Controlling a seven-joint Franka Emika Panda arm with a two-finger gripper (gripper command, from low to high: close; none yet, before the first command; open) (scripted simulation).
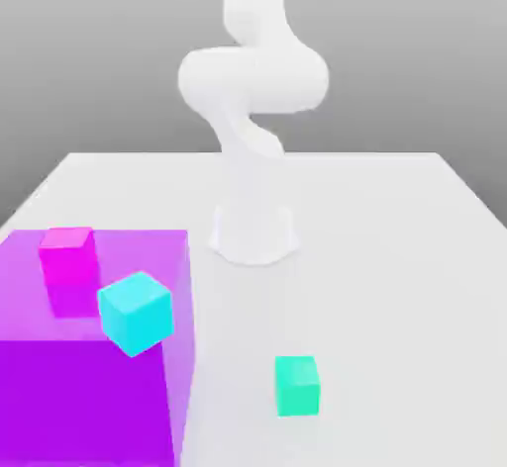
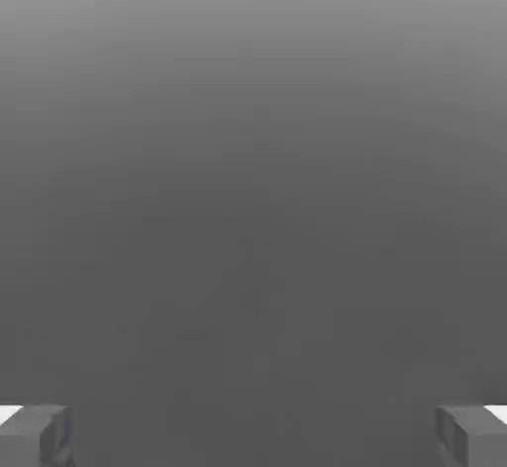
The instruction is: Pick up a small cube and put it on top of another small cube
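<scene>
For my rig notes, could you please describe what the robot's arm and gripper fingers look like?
The arm is plain glossy white, built of rounded, tube-like segments on a flared cylindrical base, with no cables or markings visible. In the hand view, the gripper has two blocky dark grey fingertips with white patches at their outer edges.

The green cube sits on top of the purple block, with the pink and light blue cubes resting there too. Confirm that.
Not quite. In the exterior view the green cube rests on the white table, apart from the purple block, toward that view's right. The pink cube and light blue cube do appear to be on the block.
</scene>
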